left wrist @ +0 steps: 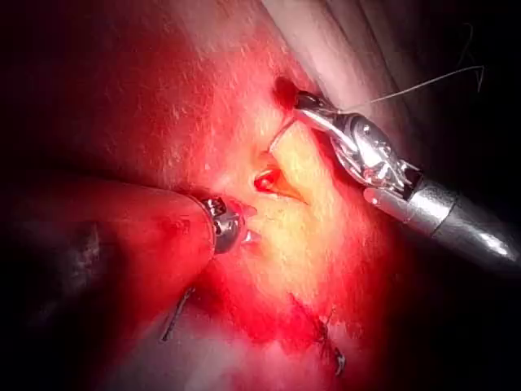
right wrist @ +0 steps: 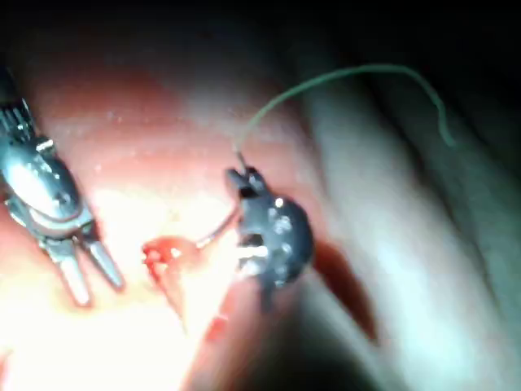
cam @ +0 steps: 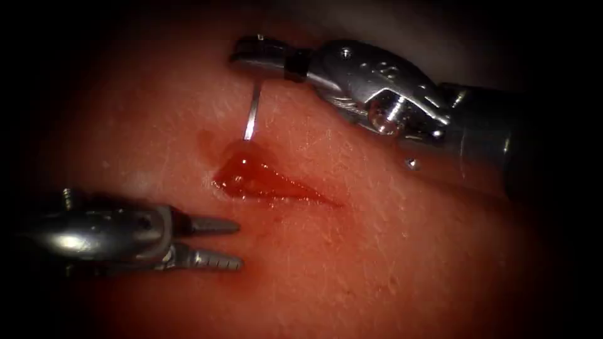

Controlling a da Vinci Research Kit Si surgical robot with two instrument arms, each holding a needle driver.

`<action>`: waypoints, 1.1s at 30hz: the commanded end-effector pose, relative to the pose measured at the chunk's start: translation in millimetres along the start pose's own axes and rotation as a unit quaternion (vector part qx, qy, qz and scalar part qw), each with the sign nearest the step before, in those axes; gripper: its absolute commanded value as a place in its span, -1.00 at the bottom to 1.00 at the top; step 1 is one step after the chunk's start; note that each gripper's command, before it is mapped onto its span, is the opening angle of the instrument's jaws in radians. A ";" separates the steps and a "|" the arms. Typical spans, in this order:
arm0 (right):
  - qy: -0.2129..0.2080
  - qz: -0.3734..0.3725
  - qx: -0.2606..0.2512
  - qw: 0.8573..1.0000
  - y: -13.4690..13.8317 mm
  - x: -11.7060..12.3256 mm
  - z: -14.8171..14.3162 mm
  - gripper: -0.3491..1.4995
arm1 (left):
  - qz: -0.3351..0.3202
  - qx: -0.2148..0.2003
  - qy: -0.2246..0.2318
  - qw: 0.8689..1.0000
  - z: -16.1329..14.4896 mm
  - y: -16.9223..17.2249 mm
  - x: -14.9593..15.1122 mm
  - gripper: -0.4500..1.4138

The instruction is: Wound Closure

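The tissue point(cam: 389, 251) has a short cut point(cam: 270, 185) filled with red fluid. My right tool point(cam: 246, 53) reaches in above the cut, its jaws shut on the curved needle point(cam: 252, 113) near its back end. The needle points down, and its tip meets the tissue at the cut's upper left end; I cannot tell how deep it sits. Thread point(right wrist: 342, 77) trails away from the right tool point(right wrist: 240, 179) behind the needle point(right wrist: 213, 234). My left tool point(cam: 235, 243) lies below and left of the cut, jaws open and holding nothing. The left tool point(right wrist: 91, 281) also appears spread beside the cut point(right wrist: 163, 254).
Red fluid stains the tissue around the cut point(left wrist: 273, 181). Dark thread ends point(left wrist: 330, 346) and another short piece point(left wrist: 175, 314) lie on the tissue nearer the left tool's shaft. Thread point(left wrist: 423, 81) arcs off behind the right tool point(left wrist: 303, 101).
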 end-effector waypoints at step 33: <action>-0.074 0.297 0.085 0.948 -4.7 -4.1 0.9 -1.00 | 0.002 -0.003 -0.004 1.000 0.0 -0.2 -0.9 -0.24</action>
